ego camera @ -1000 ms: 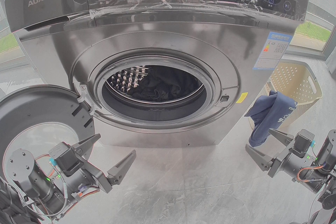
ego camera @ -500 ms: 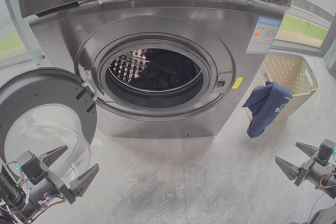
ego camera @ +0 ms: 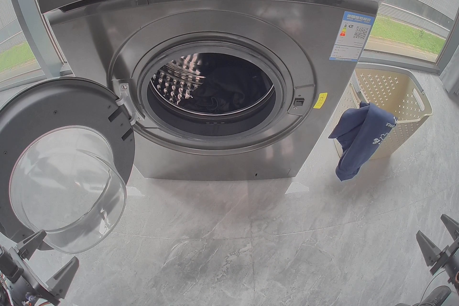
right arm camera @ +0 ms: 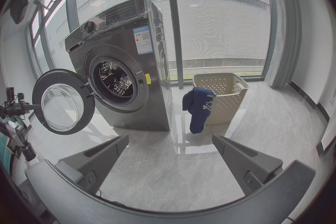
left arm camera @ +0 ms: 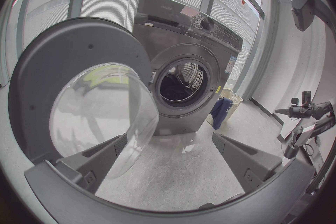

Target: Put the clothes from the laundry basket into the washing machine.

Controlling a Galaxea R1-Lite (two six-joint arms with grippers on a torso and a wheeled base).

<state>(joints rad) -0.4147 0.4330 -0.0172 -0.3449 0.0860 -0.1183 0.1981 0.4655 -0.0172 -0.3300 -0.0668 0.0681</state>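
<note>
Grey left pincer [ego camera: 53, 250] at seven o'clock, jaws apart, empty, just below swung-open round door [ego camera: 57, 101]. At twelve, steel washing machine [ego camera: 215, 17], dark clothes [ego camera: 229, 87] lying inside it. At three, blue garment [ego camera: 363, 135] draped over rim of beige laundry basket [ego camera: 406, 101]. At five, right pincer [ego camera: 432, 225], spread wide, holding nothing.

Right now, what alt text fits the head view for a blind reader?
A grey washing machine stands with its round door swung open and dark clothes in the drum. To its right a blue garment hangs over the rim of a cream laundry basket. The left gripper and right gripper hang open below.
</note>
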